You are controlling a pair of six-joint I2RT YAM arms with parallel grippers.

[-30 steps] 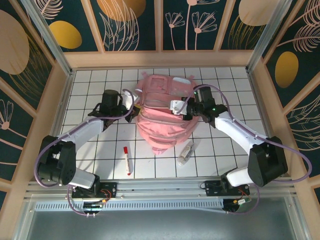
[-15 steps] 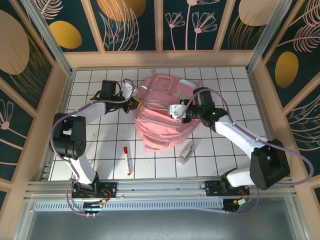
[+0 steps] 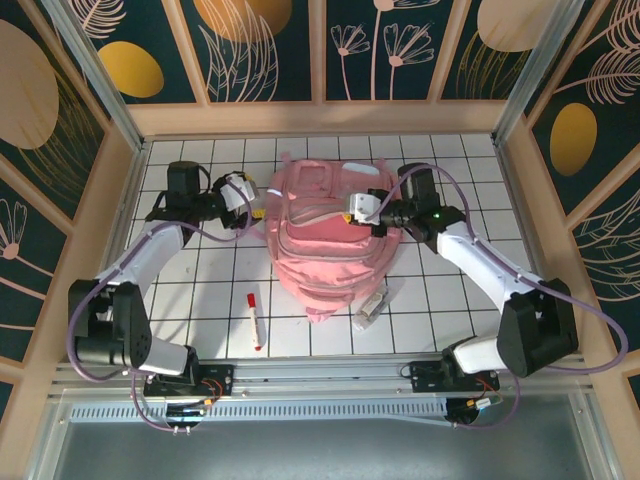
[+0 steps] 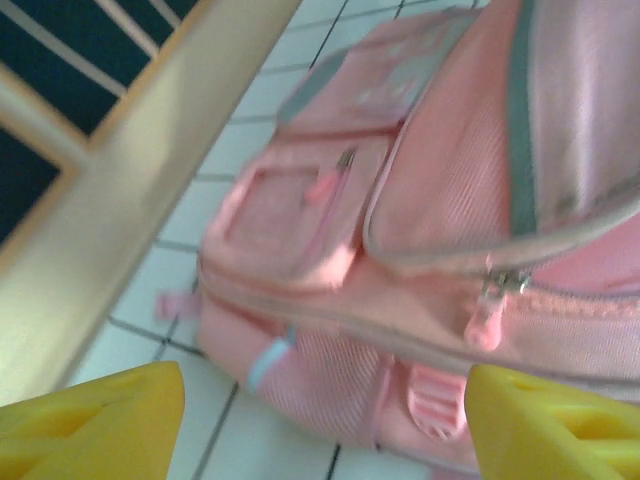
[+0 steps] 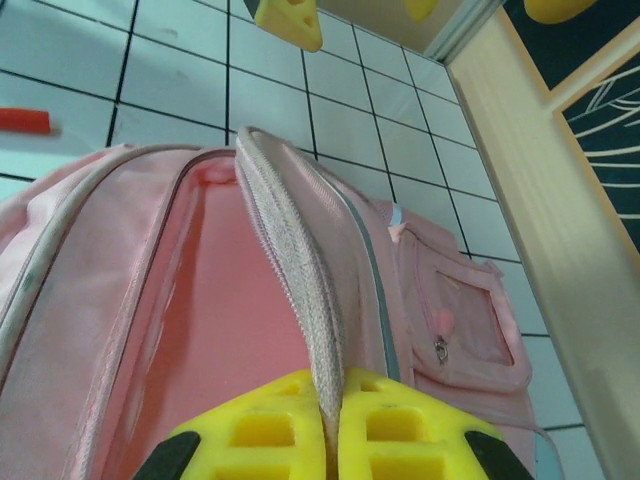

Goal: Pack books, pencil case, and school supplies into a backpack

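We see L gripper (image 4: 320,425) w/ fingers wide apart, holding nothing, just left of the pink backpack (image 3: 325,250). R gripper (image 5: 330,420) pinches its zip edge (image 5: 290,240). Red marker pen (image 3: 255,318) lies nearer us.

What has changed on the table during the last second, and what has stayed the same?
The left gripper let go of the backpack's left edge, opened and drew back a little to the left. The backpack sank flatter and spread slightly toward the arms. The right gripper stays shut on the backpack's open zipper edge. The red marker and clear tube have not moved.
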